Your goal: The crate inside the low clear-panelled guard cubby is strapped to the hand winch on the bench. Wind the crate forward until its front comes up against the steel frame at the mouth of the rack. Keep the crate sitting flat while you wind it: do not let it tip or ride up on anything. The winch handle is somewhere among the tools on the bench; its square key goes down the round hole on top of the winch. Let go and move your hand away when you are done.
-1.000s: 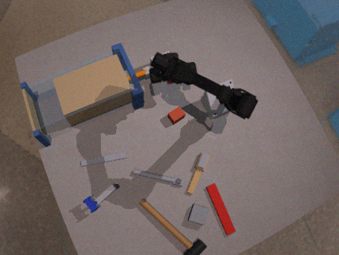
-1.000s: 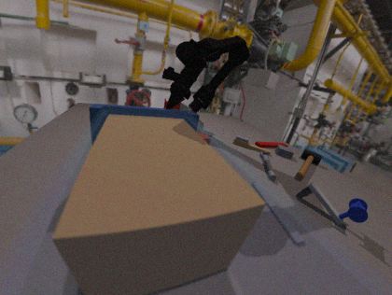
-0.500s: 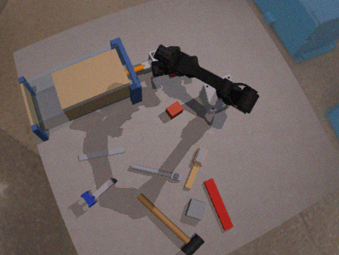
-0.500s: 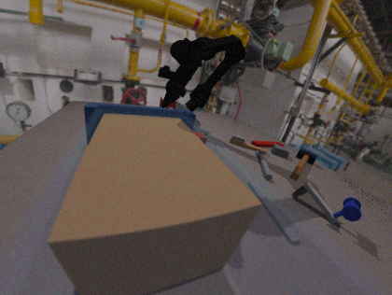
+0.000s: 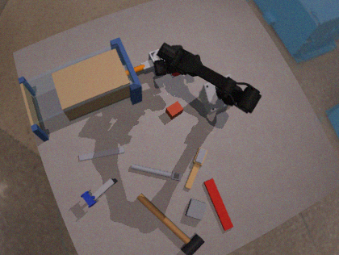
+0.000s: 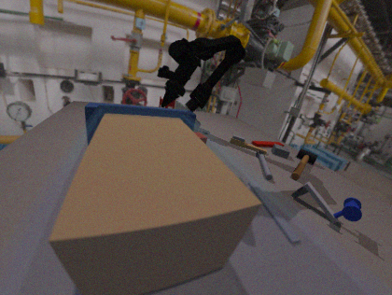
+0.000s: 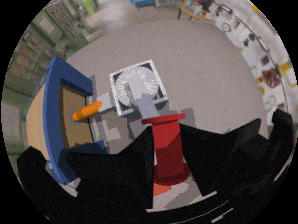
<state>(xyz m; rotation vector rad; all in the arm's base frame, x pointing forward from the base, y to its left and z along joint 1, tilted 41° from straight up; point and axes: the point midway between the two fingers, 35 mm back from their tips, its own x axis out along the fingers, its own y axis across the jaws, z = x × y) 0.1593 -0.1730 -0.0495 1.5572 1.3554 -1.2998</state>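
The tan crate (image 5: pixel 90 78) (image 6: pixel 149 173) (image 7: pixel 75 132) sits flat in the clear-panelled cubby. Its front is close behind the blue frame (image 5: pixel 128 74) (image 6: pixel 140 110) (image 7: pixel 52 115) at the mouth; I cannot tell whether they touch. An orange strap piece (image 5: pixel 136 70) (image 7: pixel 87 111) runs from the crate's front towards the winch (image 5: pixel 153 56) (image 7: pixel 116 100). The grey winch handle (image 7: pixel 145 106) reaches over the winch top; its key end and the hole are hidden. My gripper (image 7: pixel 161 127) (image 6: pixel 168 102) is shut on the handle's upright red grip (image 7: pixel 169 155) (image 5: pixel 175 73), beside the winch.
An orange-red block (image 5: pixel 174 110) lies near the cubby mouth. Farther off lie a flat grey bar (image 5: pixel 101 154), a grey bar tool (image 5: pixel 151 170), a blue-knobbed tool (image 5: pixel 89 198), a wooden-handled tool (image 5: pixel 194 175), a mallet (image 5: pixel 163 218), a grey block (image 5: pixel 195 209) and a red bar (image 5: pixel 218 204).
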